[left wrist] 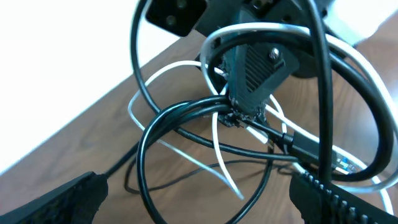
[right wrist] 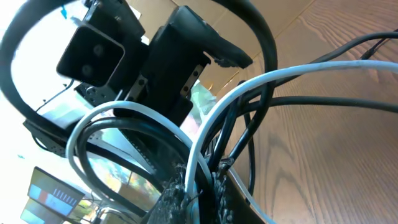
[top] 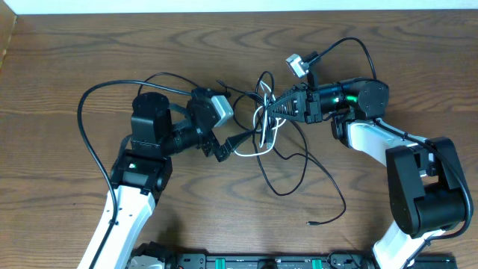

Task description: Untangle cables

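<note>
The cables (top: 263,133) form a tangle of thin black cords and white strands at the table's middle. One loose black cord trails down to a small plug tip (top: 311,223). My right gripper (top: 270,109) is shut on the tangle's upper part, and its wrist view shows white and black strands (right wrist: 205,143) pinched between its fingers (right wrist: 199,196). My left gripper (top: 222,136) is open just left of the tangle. In its wrist view its fingers (left wrist: 199,208) stand wide apart, with a black loop (left wrist: 163,118) between them, touching neither. The right gripper (left wrist: 252,68) shows there clamped on the cables.
The left arm's thick black wire (top: 88,123) loops out over the wooden table (top: 60,67) at the left. The right arm's wire (top: 358,46) arcs above its wrist. A black rail (top: 246,261) runs along the front edge. The table's far edge (top: 224,10) lies at the top.
</note>
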Tool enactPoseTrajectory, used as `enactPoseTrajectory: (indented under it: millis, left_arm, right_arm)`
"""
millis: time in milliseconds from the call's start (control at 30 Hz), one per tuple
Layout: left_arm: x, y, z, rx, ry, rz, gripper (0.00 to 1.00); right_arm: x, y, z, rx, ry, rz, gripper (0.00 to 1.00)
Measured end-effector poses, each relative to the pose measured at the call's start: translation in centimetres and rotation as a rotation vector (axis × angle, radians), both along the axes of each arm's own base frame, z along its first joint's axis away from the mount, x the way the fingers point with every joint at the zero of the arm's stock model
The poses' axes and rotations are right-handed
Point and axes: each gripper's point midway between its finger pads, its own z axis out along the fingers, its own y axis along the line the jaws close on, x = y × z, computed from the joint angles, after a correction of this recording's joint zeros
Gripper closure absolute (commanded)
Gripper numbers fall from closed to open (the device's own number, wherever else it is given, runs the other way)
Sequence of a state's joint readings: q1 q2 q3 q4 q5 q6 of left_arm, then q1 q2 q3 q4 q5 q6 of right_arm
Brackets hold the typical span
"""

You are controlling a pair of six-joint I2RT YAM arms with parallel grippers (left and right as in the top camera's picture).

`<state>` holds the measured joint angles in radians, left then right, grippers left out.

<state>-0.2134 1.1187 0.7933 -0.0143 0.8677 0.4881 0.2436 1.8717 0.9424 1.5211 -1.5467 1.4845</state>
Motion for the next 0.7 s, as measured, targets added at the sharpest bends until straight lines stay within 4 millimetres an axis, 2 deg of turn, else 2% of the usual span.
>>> enactPoseTrajectory:
  millis: [167, 333, 367, 433, 567, 700]
  left_arm:
    - [0.6, -0.2, -1.4, 0.041, -0.018, -0.023, 0.02]
    - [1.5, -0.6, -3.0, 0.049, -0.003, -0.047, 0.03]
    - [1.6, -0.7, -3.1, 0.046, -0.004, -0.054, 0.05]
    - [1.5, -0.9, -2.9, 0.036, -0.014, -0.073, 0.14]
    - [0.8, -1.3, -2.4, 0.015, -0.028, -0.120, 0.59]
    - [0.4, -1.5, -2.2, 0.004, -0.032, -0.148, 0.61]
  right_arm:
    - [-0.4, 0.4, 0.1, 0.002, -0.007, 0.013, 0.83]
    - [-0.6, 0.6, 0.1, 0.001, -0.003, 0.022, 0.83]
    - [-0.6, 0.6, 0.1, 0.001, -0.003, 0.022, 0.83]
    - [-0.6, 0.6, 0.1, 0.001, -0.002, 0.021, 0.83]
    - [-0.6, 0.6, 0.1, 0.001, -0.003, 0.021, 0.83]
    - [-0.6, 0.6, 0.1, 0.002, -0.004, 0.021, 0.76]
